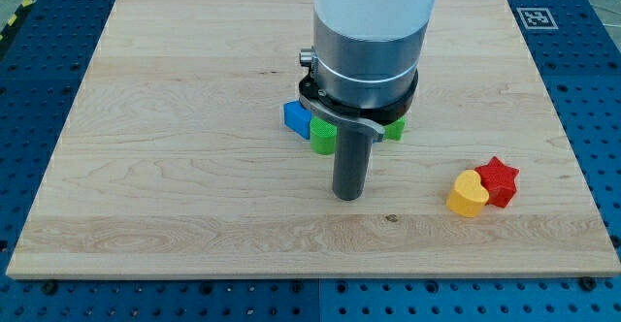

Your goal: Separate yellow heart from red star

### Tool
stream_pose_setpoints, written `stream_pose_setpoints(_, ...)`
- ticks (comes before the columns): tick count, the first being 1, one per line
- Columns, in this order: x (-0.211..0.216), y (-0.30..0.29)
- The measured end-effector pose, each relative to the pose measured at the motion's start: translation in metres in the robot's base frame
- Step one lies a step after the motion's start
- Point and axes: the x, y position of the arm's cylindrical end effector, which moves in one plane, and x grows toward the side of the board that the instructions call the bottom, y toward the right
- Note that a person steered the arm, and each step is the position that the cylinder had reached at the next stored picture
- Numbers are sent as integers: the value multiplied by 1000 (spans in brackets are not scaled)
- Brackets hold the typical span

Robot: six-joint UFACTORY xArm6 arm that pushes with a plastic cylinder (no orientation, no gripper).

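So the arm [374, 2] is a fat white cylinder up top, then a brushed silver-grey band with a thin pale ring around it, then a black collar. There's 1 small screw on the left edge, a curved metal bracket, and a plain dark grey rod ending at my tip [347, 198].

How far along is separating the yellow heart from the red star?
Nothing is done yet: the yellow heart block touches the red star block near the wooden board's right edge. My tip rests to their left, apart from both. Reaching and pushing the heart away remains.
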Motion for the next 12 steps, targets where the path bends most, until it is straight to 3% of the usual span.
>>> stream_pose_setpoints(4, 48, 77)
stream_pose_setpoints(6, 54, 180)
stream_pose_setpoints(12, 36, 177)
